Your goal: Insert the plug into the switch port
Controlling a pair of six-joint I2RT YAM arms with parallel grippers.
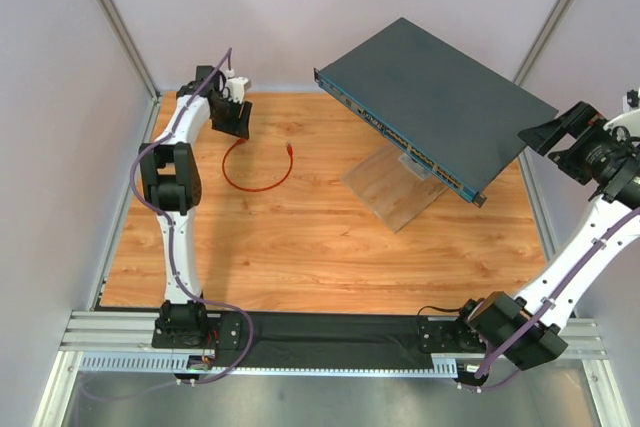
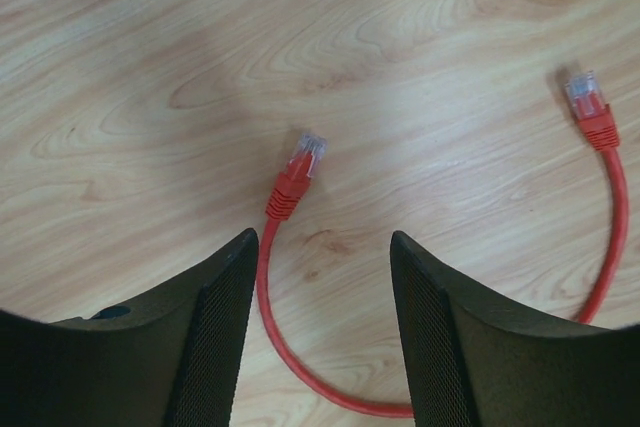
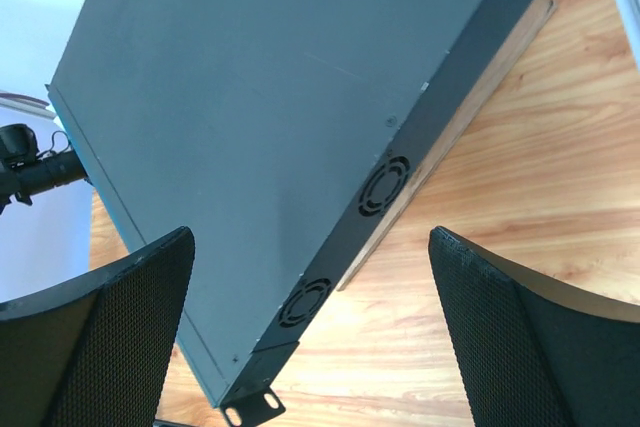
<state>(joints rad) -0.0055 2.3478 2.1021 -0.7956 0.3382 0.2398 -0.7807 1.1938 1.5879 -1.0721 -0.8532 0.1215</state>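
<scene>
A short red cable [image 1: 255, 177] lies curled on the wooden table, with a plug [image 2: 300, 169] at one end and a second plug [image 2: 590, 107] at the other. My left gripper [image 2: 322, 242] is open and empty above the cable. The near plug lies just ahead of its fingertips, and the cable runs between its fingers. It also shows in the top view [image 1: 236, 127]. The dark blue-grey switch [image 1: 435, 92] rests tilted on a wooden stand, and its row of ports [image 1: 415, 154] faces the front left. My right gripper [image 3: 310, 237] is open and empty at the switch's right rear side.
A wooden stand [image 1: 395, 192] props the switch up. The switch's side with two fan grilles [image 3: 385, 185] and a mounting ear [image 3: 250, 409] lies below my right gripper. Metal frame posts and white walls enclose the table.
</scene>
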